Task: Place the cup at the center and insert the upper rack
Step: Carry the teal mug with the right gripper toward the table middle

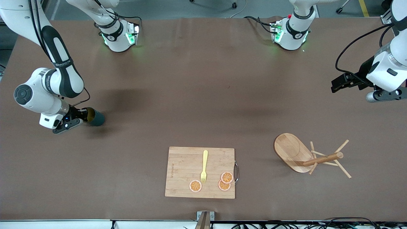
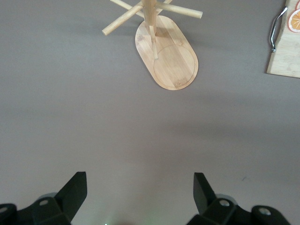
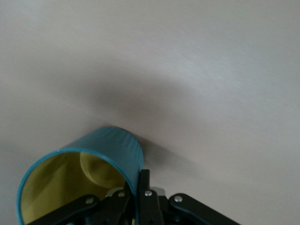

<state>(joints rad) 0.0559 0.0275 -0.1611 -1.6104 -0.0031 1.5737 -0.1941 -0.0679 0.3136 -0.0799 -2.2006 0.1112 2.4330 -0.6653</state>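
Right gripper (image 3: 136,206): fingers pinched on the wall of the cup (image 3: 82,176), one inside the yellow-ochre interior, one outside on the teal. The cup is held tipped on its side over the bare table (image 1: 197,95) at the right arm's end, well apart from the centre; whether it is fully clear of the surface is hard to judge.

Cup, handling: rigid, probably ceramic or enamel, so light enough for a rim pinch but glazed and slippery; likely to swing or slip if moved sharply. The handle is not visible.

Left gripper (image 2: 140,197): fingers spread wide, holding nothing, hanging over the left arm's end of the table; the arm waits.

Upper rack (image 1: 306,156): standing upright, oval base flat on the table, post pointing up. Stiff light wood; thin pegs look breakable, so the round post is the soundest hold.

Also present: cutting board (image 1: 181,168) bearing a yellow fork (image 1: 204,166) and three orange slices (image 1: 226,177).
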